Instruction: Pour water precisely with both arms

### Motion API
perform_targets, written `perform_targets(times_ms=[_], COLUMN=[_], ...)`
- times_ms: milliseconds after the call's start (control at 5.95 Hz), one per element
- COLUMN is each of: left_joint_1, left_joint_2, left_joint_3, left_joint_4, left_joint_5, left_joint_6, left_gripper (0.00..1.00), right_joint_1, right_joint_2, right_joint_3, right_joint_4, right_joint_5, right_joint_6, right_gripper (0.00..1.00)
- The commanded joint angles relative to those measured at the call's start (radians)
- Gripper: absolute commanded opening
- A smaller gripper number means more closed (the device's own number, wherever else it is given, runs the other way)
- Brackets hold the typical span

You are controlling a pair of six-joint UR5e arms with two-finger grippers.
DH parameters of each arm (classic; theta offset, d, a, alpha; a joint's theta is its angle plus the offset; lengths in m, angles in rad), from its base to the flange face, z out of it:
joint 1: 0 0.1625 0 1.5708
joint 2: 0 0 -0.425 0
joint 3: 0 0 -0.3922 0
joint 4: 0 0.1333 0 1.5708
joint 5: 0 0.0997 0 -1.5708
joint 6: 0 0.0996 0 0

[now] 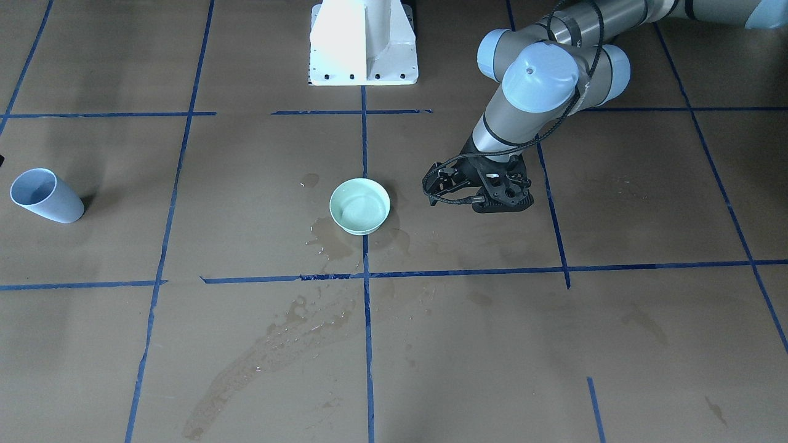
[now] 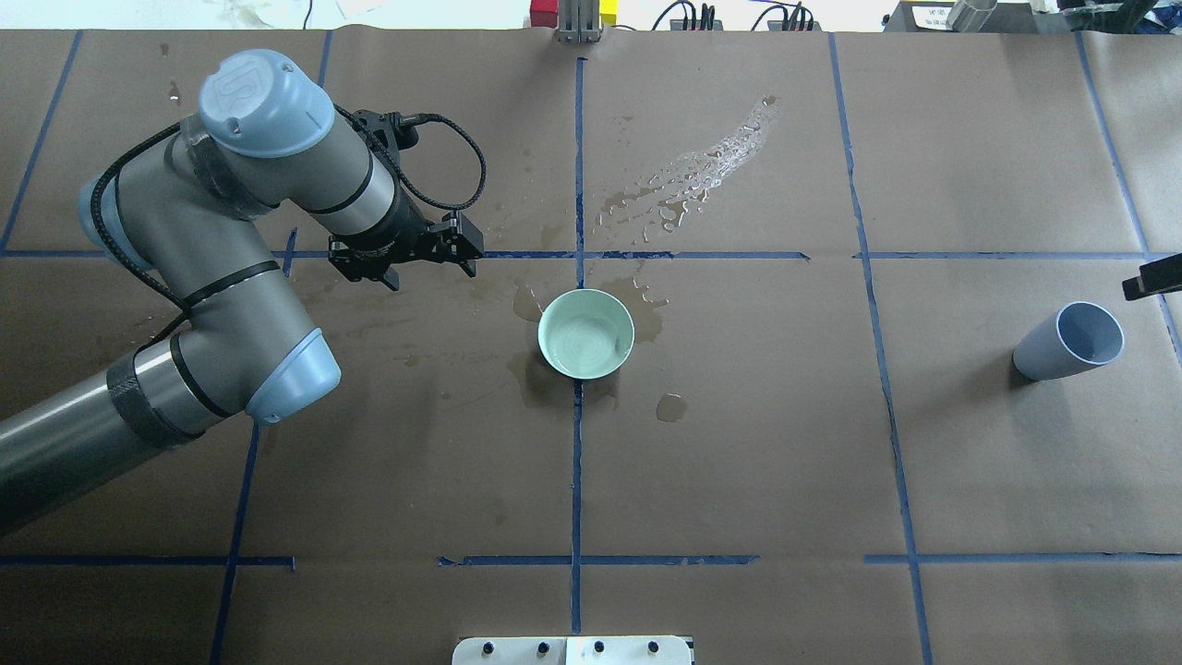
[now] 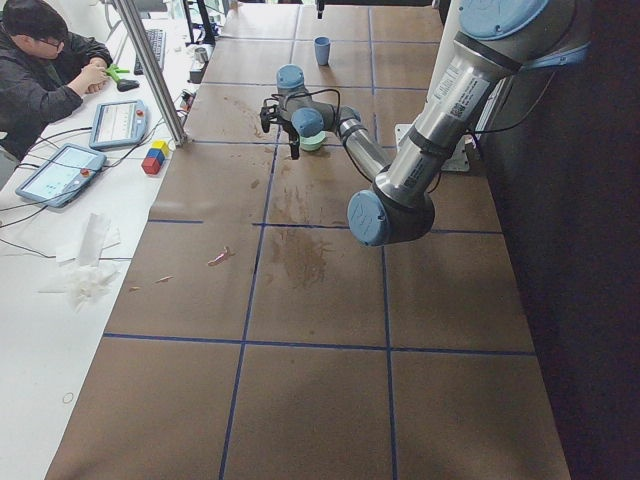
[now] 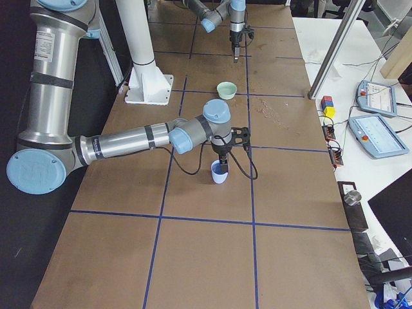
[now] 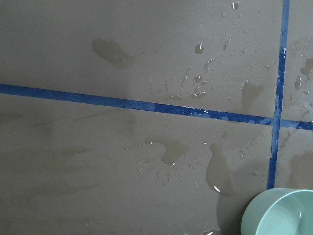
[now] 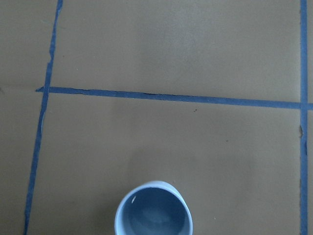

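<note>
A mint-green bowl (image 2: 586, 332) (image 1: 360, 206) stands at the table's middle, ringed by wet patches. My left gripper (image 2: 406, 263) (image 1: 477, 197) hovers low just beside it, on my left, open and holding nothing; its wrist view catches only the bowl's rim (image 5: 281, 213). A pale blue cup (image 2: 1071, 342) (image 1: 46, 195) (image 6: 152, 210) stands upright far to my right, with a little glossy water (image 6: 154, 215) at its bottom. My right gripper (image 4: 222, 161) hangs close over that cup. Only a black sliver of it shows at the overhead view's edge, but it is open.
A long streak of spilled droplets (image 2: 711, 166) (image 1: 277, 351) lies beyond the bowl. Blue tape lines (image 2: 577, 462) grid the brown paper. The white pedestal (image 1: 363, 43) stands at my base. A person (image 3: 45, 70) sits at the side table with tablets and coloured blocks (image 3: 155, 157).
</note>
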Motion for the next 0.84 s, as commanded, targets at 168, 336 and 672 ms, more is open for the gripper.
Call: perform_targets(times_ms=[168, 336, 672], left_joint_1=[0.000, 0.000, 0.000], left_joint_2=[0.000, 0.000, 0.000], left_joint_3=[-0.001, -0.001, -0.007], left_joint_4=[-0.002, -0.002, 0.000], left_joint_5=[0.002, 0.002, 0.002], left_joint_6=[0.000, 0.000, -0.002], left_gripper=[1.00, 1.00, 1.00], right_joint_1=[-0.283, -0.352, -0.536], right_joint_2=[-0.222, -0.259, -0.258], right_joint_3=[-0.002, -0.011, -0.176], right_joint_4=[0.492, 0.560, 0.808], right_joint_5=[-0.313, -0.417, -0.678], right_joint_6=[0.308, 0.333, 0.428], right_gripper=[1.00, 1.00, 1.00])
